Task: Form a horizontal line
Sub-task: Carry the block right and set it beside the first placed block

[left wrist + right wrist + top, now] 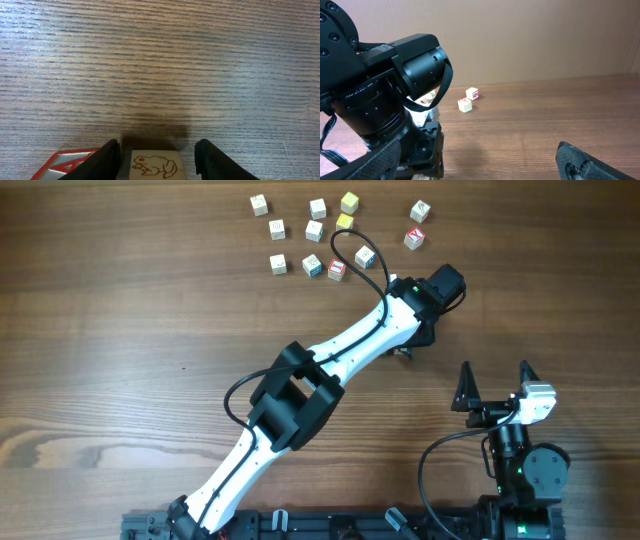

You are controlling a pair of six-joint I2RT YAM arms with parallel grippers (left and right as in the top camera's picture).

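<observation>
My left gripper (156, 162) is low over the table, right of centre in the overhead view (405, 348). Its fingers are open on either side of a pale wooden cube printed with a brown frog (155, 165), with small gaps on both sides. A cube with a red A (65, 165) lies just outside the left finger. No row of four touching cubes shows; the arm hides the spot from above. My right gripper (497, 385) is open and empty near the front right, also seen in its wrist view (485, 170).
Several loose cubes (314, 230) are scattered at the far edge, with two more at the far right (414, 238). Two cubes (469, 100) show beyond the left arm's wrist (395, 85). The right arm's base (525, 470) stands at the front right.
</observation>
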